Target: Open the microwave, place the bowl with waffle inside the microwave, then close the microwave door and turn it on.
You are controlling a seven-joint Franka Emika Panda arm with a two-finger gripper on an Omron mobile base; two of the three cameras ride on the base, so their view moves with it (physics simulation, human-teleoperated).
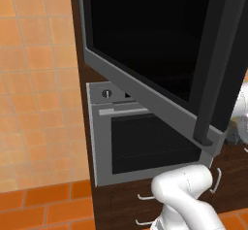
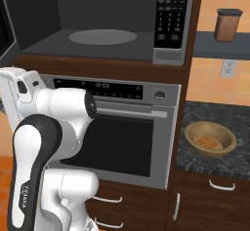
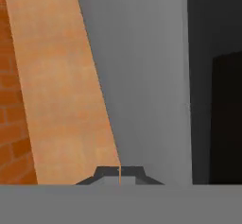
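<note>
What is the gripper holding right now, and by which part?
Nothing. The gripper is shut with its fingertips together, facing the grey frame of the open microwave door; the bowl sits on the counter.

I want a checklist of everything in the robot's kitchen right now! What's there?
Surface: dark speckled counter, right of the oven.
Job's things: microwave open, grey turntable bare; microwave door swung wide; bowl with waffle sits on the counter.
Clutter: brown canister on a shelf.
Grippers: gripper shut, holding nothing, beside the door's grey frame.
Cables: nothing seen.
Surroundings: silver oven, wooden drawers, orange tiled wall, wall outlet.
</note>
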